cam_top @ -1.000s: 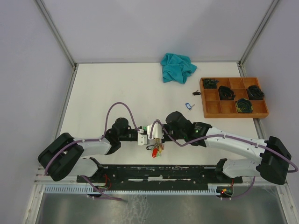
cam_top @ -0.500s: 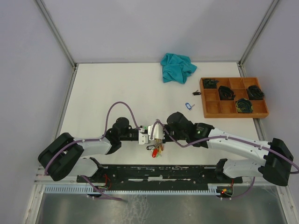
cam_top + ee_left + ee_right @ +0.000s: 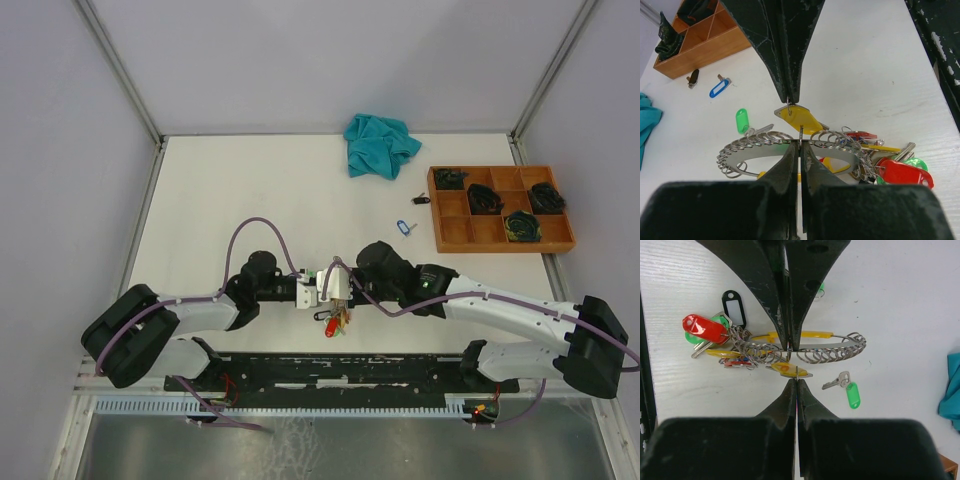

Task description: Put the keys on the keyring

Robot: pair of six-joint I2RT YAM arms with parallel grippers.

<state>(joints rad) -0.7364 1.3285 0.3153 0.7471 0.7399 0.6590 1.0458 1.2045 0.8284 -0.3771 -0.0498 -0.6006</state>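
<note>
While shut, two claws (image 3: 800, 146) (image 3: 790, 100), one keyring (image 3: 742, 166)

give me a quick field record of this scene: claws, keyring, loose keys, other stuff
left claw: shut on the keyring wire
right claw: shut on the small loop of the yellow tag
on keyring: many small loops, red tag in the bunch at one end
loose keys: green-tag key on the table beside the ring; blue-tag key near the tray
tray: wooden tray, dark items in some compartments
cloth: teal cloth at the far edge
</note>
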